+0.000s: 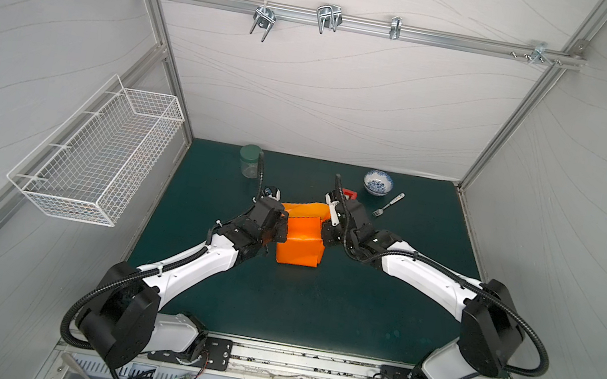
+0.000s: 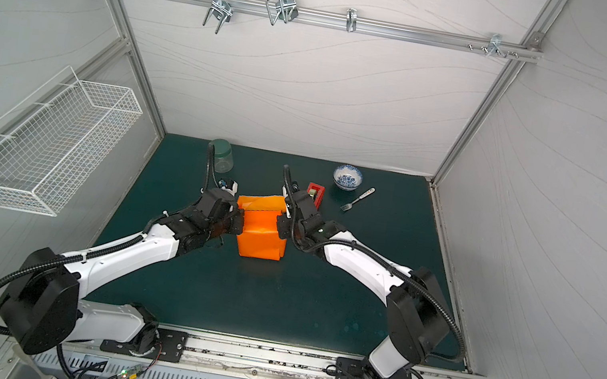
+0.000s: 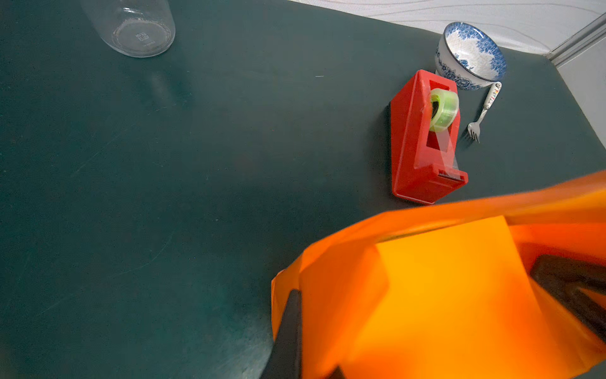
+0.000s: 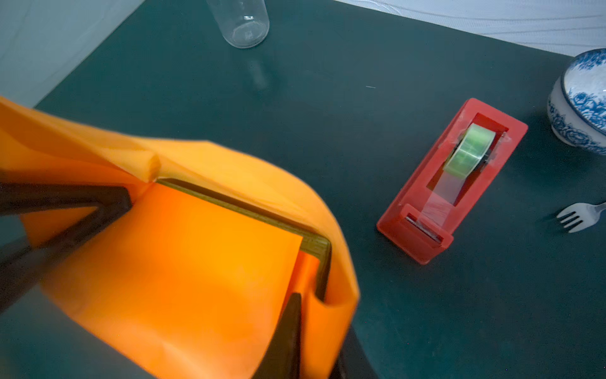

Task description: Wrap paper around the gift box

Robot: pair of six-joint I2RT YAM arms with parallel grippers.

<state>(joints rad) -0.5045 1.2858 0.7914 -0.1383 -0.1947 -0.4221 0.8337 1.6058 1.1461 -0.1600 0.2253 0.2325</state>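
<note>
Orange paper (image 1: 300, 247) sits pinched in the jaws of left gripper (image 1: 281, 233) and right gripper (image 1: 327, 237); draw both sides taut against gift box (image 4: 314, 246).

The dark green table (image 1: 315, 306) carries the box (image 4: 314, 244), mostly covered by orange paper (image 1: 301, 243), at its middle. Along the back stand a jar (image 1: 249, 161), a red tape dispenser (image 2: 316, 192) and a blue-patterned bowl (image 1: 378, 182), with a fork (image 1: 387, 204) lying just beside the bowl.
</note>
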